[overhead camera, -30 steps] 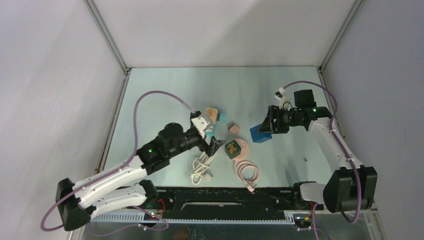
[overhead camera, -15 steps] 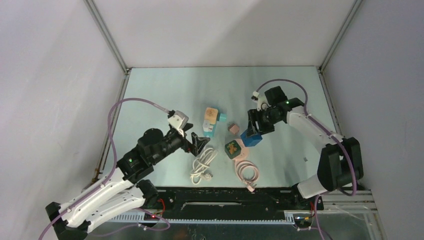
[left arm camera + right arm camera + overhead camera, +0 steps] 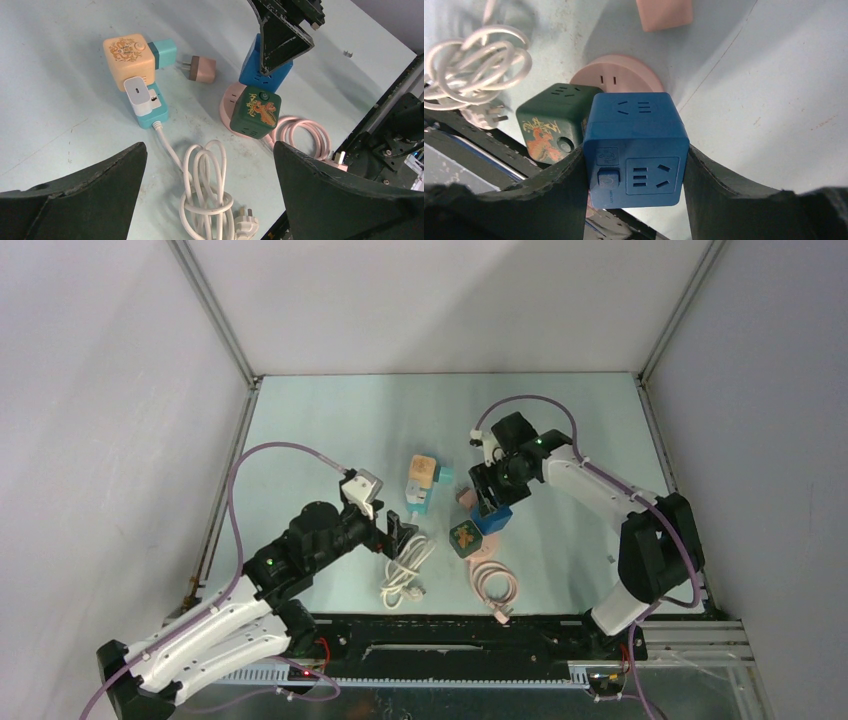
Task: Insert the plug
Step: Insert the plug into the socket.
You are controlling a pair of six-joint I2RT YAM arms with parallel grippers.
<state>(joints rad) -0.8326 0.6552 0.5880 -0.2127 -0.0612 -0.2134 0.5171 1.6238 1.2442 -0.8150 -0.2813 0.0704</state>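
Blue socket cube [image 3: 636,150] sits clamped between the right jaws.

Soft, even light from above makes the table [image 3: 330,410] bright, with pale, soft-edged shadows beside the things near its middle. Both wrist views render the surface crisply, scuffs included.
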